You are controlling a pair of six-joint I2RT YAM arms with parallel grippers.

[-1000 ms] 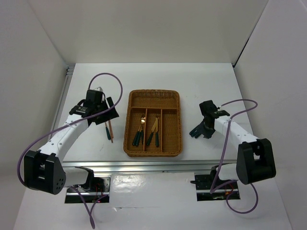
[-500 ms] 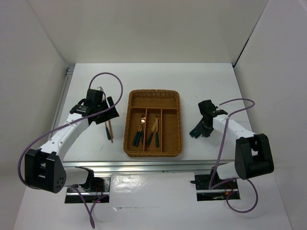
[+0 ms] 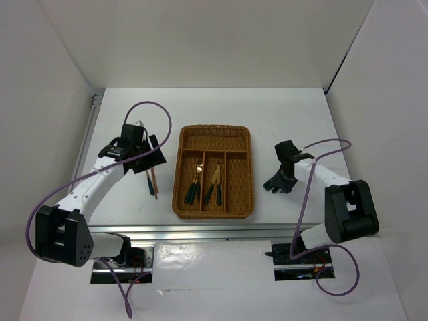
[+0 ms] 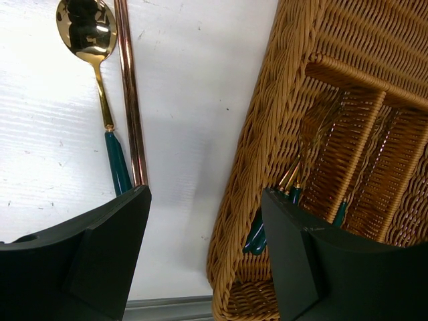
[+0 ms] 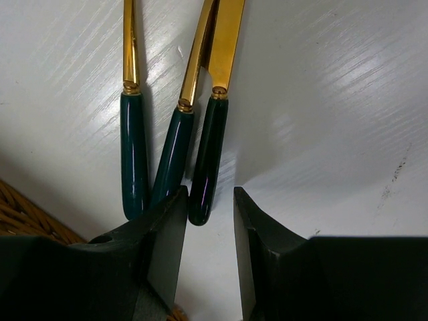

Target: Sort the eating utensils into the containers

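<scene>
— Which step?
— Pickup. Straddling the rightmost utensil (image 5: 208,147) by its handle end, bottom centre of the right wrist view, with the right gripper (image 5: 209,200) barely parted, clamping nothing yet. Next: close, lift, carry left to the wicker tray (image 3: 179,200).
— Obstacles?
— Two neighbouring handles (image 5: 170,157) just beside, left of the target. Left gripper (image 4: 206,200) wide apart, empty, between spoon (image 4: 87,27), chopstick (image 4: 130,100) and tray.

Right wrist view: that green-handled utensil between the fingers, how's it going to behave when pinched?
The handle looks glossy and rounded, so it may slip or roll between the fingers of the right gripper. Its gold metal head looks rigid, so flex seems unlikely. It lies tight against a neighbouring utensil, which could get dragged along.
</scene>
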